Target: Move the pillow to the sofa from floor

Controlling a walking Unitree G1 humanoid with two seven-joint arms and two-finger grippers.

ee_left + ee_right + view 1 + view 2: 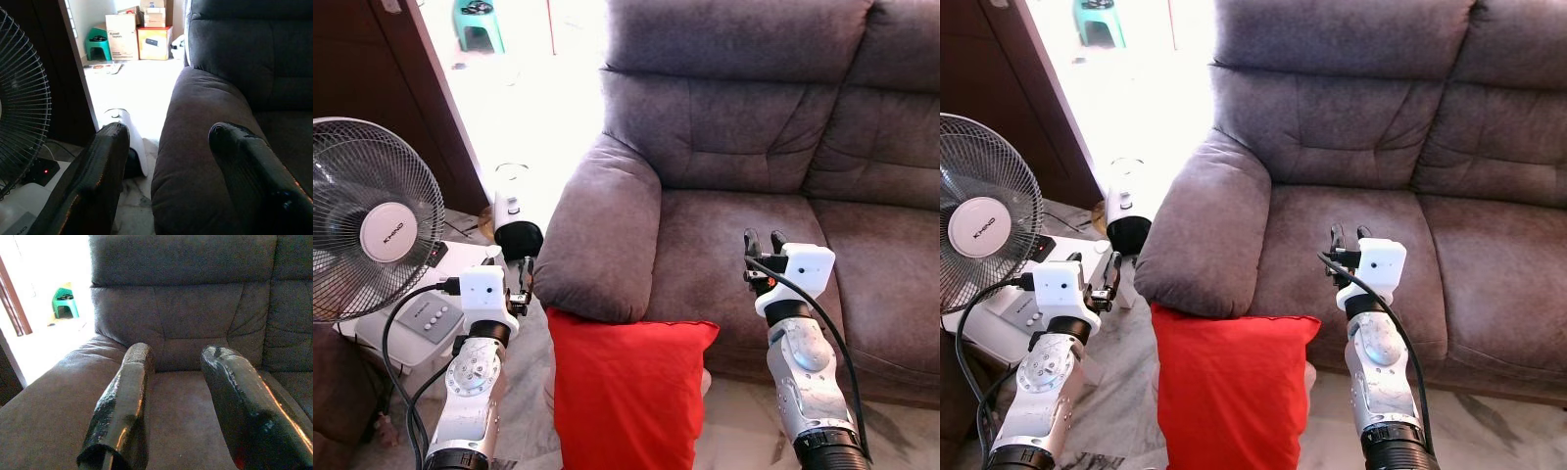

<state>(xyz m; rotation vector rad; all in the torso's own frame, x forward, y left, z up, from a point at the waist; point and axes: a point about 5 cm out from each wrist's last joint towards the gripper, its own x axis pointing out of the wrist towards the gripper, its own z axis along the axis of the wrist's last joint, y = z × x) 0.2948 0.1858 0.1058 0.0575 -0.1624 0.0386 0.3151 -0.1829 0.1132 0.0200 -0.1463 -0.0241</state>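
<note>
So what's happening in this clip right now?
The robot stands facing a grey sofa. A red pillow is on the floor, leaning against the sofa's front under the armrest. The left tool and right tool are both raised, open and empty, apart from the pillow. Nothing is grasped yet.

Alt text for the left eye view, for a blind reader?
A red pillow stands on the floor against a grey sofa, under its armrest. The open left gripper and right gripper hover on either side; a fan stands left.
</note>
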